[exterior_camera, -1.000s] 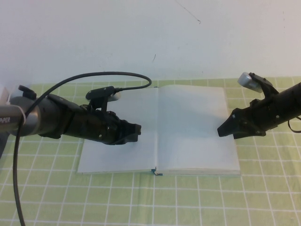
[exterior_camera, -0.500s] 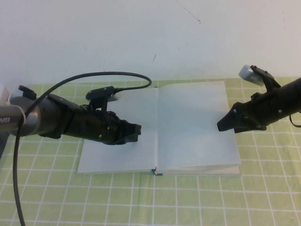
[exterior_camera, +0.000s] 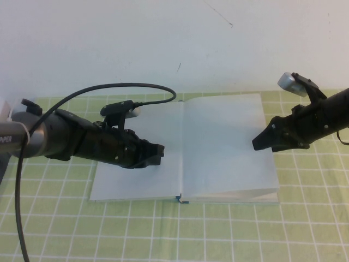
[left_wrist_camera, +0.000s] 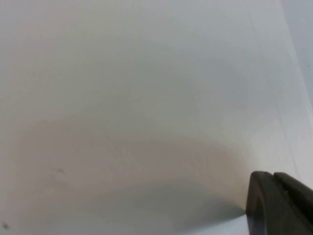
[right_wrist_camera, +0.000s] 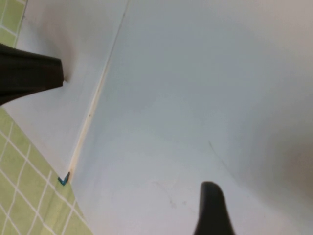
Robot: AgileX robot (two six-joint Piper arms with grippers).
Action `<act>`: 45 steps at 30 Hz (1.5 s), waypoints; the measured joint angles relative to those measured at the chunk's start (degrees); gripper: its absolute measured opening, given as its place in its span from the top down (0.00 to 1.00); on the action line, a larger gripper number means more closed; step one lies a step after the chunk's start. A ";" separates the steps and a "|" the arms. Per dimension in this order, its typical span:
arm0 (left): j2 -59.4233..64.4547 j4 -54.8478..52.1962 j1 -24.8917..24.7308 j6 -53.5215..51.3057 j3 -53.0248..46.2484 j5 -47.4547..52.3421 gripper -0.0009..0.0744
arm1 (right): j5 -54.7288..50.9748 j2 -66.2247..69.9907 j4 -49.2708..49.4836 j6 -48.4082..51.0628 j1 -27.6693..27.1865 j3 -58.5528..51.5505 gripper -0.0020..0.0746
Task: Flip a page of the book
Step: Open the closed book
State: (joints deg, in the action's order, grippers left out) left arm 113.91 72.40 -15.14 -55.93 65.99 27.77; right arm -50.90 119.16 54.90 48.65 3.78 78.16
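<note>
Near edge first: the book [exterior_camera: 185, 150] lies open flat on the green checked surface [exterior_camera: 163, 234], spine running near-to-far, teal cover corner showing at the bottom of the gutter. Both visible leaves look blank white.

My left pincer [exterior_camera: 158, 154] sits over the left-hand leaf, tip close to the gutter, low on the paper. In the left wrist view the fingers look pressed together with the tip down at the sheet. My read is that it's pinning the left side, not turning anything.

My right pincer [exterior_camera: 258, 143] is over the outer part of the right-hand leaf, tip pointing in toward the spine. Can't tell whether it's spread or pinching; in the right wrist view I can only make out one finger [right_wrist_camera: 211, 208] against white paper.

The page [exterior_camera: 226, 147] to turn is that right leaf. Its free edge runs parallel to the spine, and its far outer corner seems to sit slightly off the stack below. The right arm is clearly the nearer one. The move hinges on carrying that free edge leftward across the spine toward the left pincer.

Far side: plain white wall [exterior_camera: 163, 43].
</note>
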 joint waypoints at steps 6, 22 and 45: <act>0.00 0.00 0.00 0.00 0.00 0.12 0.99 | -0.23 0.00 0.00 0.00 0.00 0.00 0.41; 0.00 0.00 0.00 0.00 0.00 0.12 0.99 | -3.42 0.00 0.76 0.00 0.00 3.19 0.41; 0.00 0.00 0.00 0.00 0.00 0.42 0.99 | -8.69 5.14 11.75 4.13 0.97 3.46 0.42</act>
State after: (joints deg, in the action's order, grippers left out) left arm 113.91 72.40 -15.14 -55.93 65.99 28.18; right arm -59.59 124.31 66.65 52.77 4.75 81.62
